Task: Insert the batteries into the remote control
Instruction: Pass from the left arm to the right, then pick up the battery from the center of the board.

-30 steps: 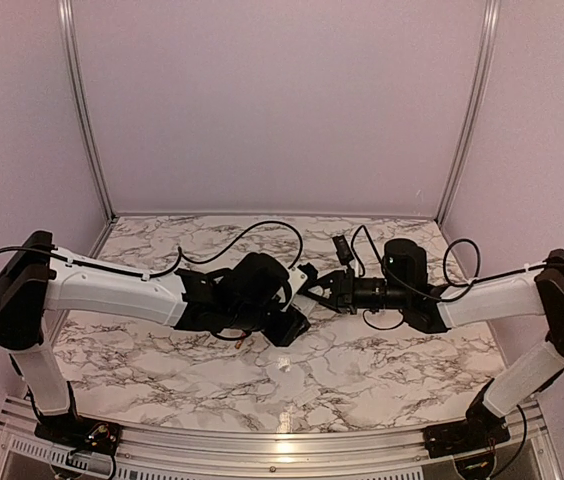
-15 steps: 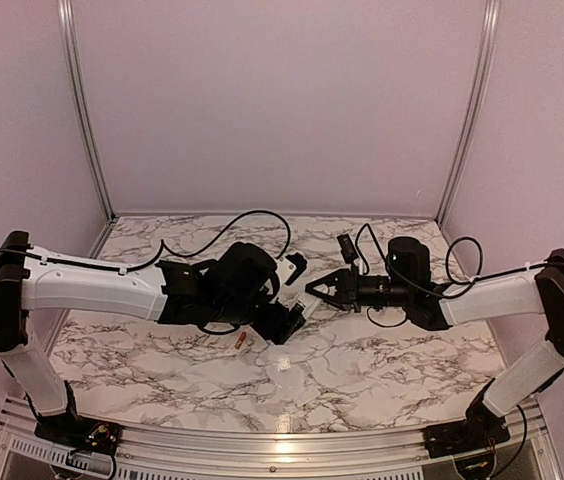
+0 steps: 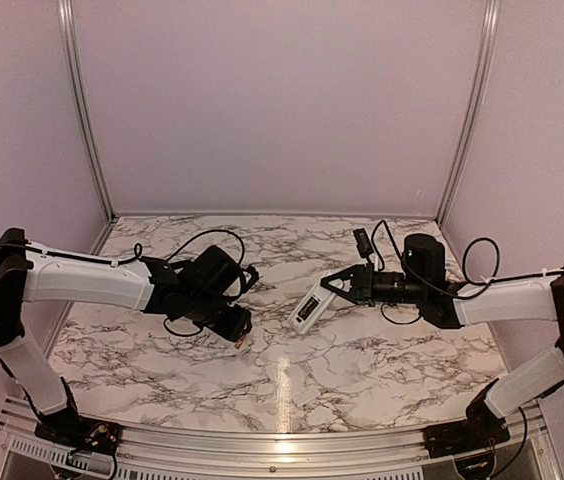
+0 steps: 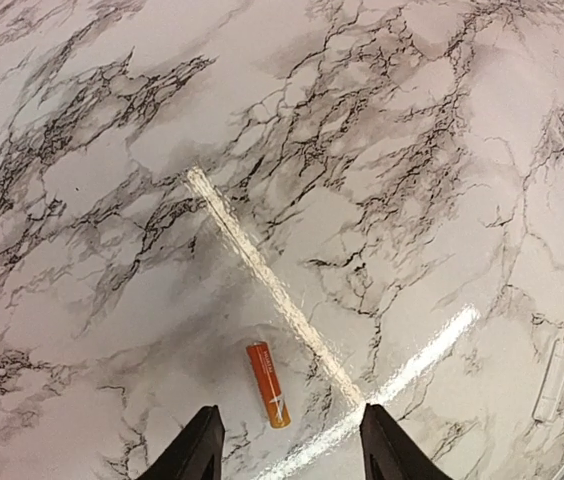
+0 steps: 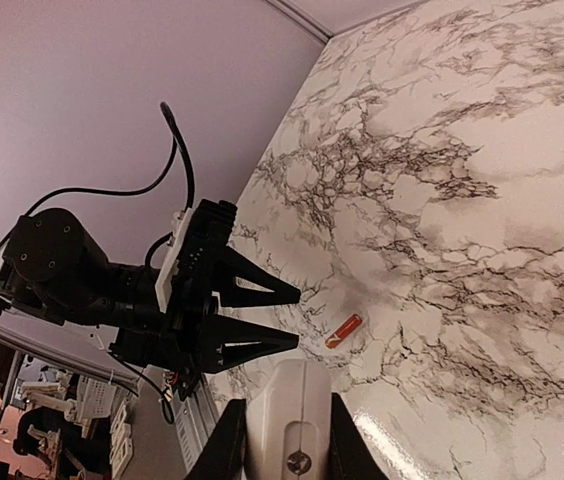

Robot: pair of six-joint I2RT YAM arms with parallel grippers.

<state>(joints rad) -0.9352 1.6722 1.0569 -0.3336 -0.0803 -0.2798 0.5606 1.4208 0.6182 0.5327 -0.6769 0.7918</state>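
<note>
One red battery (image 4: 267,385) lies flat on the marble table (image 4: 262,150), just ahead of and between my left gripper's (image 4: 287,452) open fingertips; that gripper holds nothing. From above, the left gripper (image 3: 239,328) hovers at that battery (image 3: 239,342), left of centre. The white remote control (image 3: 306,309) hangs out from my right gripper (image 3: 331,290), which is shut on its end. In the right wrist view the remote (image 5: 287,420) fills the gap between the fingers of the right gripper (image 5: 284,448). Beyond it are the left gripper (image 5: 262,315) and the battery (image 5: 344,329).
A small pale flat piece (image 4: 550,375) lies on the table to the right of the battery. Black cables loop over both wrists. Pale walls (image 3: 282,100) close off the back and sides, and a metal rail (image 3: 282,440) runs along the near edge.
My left gripper has left the remote at the centre and swung left and down to the battery. The right gripper has drawn back to the right with the remote in it.
</note>
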